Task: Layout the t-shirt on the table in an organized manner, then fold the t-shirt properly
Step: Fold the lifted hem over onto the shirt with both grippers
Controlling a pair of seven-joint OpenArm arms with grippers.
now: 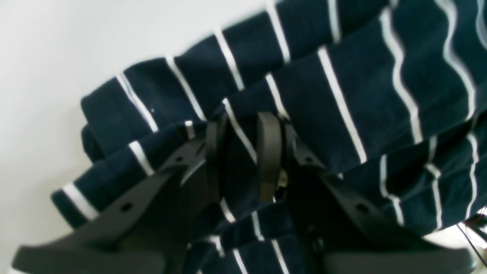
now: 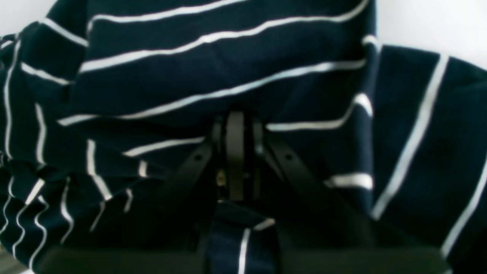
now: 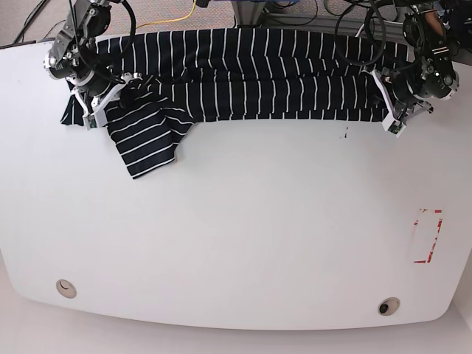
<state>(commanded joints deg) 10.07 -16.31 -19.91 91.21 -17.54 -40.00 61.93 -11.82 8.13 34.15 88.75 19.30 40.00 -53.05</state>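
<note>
The t-shirt (image 3: 251, 77), dark with thin white stripes, lies stretched as a bunched band along the far edge of the white table (image 3: 236, 243). One sleeve (image 3: 147, 140) spreads toward the table's middle at the left end. In the base view my left gripper (image 3: 389, 110) holds the right end and my right gripper (image 3: 99, 103) the left end. The left wrist view shows the left gripper (image 1: 242, 129) slightly open on a fold of the t-shirt (image 1: 323, 99), with cloth between its pads. In the right wrist view the right gripper (image 2: 236, 121) is pinched tight on the t-shirt (image 2: 213, 80).
A red rectangular outline (image 3: 428, 236) marks the table's right side. Two round holes (image 3: 66, 288) (image 3: 388, 305) sit near the front edge. A small dark speck (image 3: 344, 135) lies just in front of the shirt. Cables (image 3: 177, 18) run behind the far edge.
</note>
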